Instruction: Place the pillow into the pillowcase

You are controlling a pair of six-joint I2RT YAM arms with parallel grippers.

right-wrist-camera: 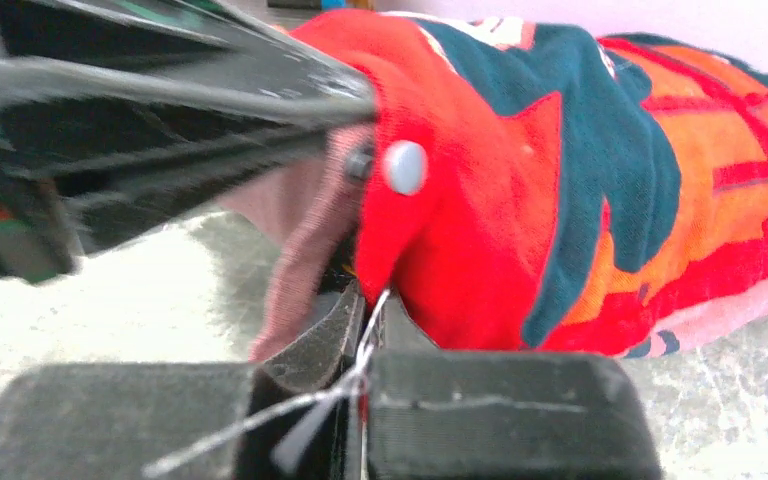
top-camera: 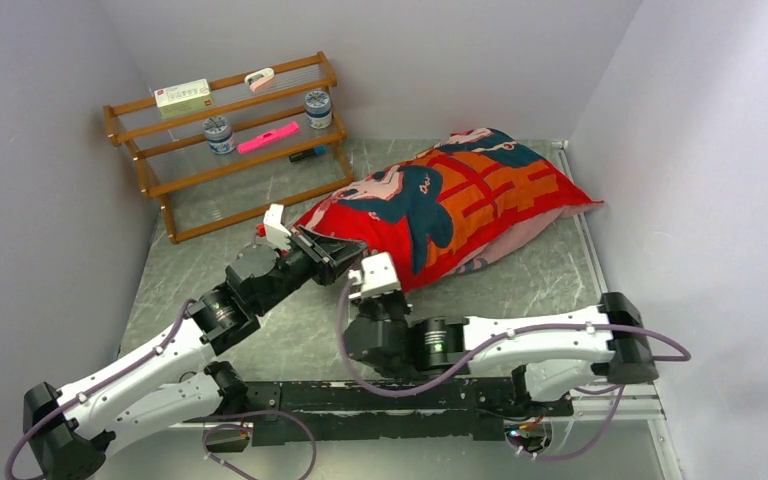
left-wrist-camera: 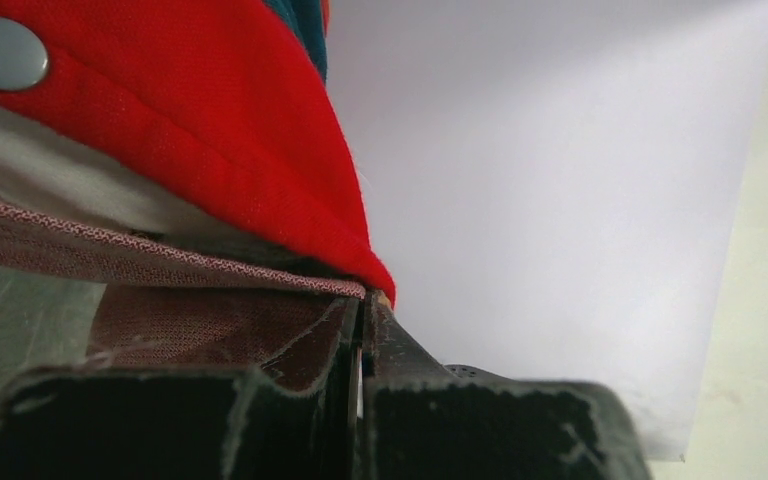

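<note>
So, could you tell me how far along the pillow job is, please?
Mostly done: the pillowcase lies plump, the pillow showing only as a white strip at its open end. In hand: left fingers and right fingers both pinch that edge. Remaining: probably covering the strip and closing the mouth by the snap.

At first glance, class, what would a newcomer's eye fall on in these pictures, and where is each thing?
The stuffed red pillowcase with teal-haired cartoon faces dominates, lying slantwise on the table, middle to far right. The left gripper and right gripper are both shut on its near-left edge, close together. A wooden rack holding small items stands at the far left.
</note>
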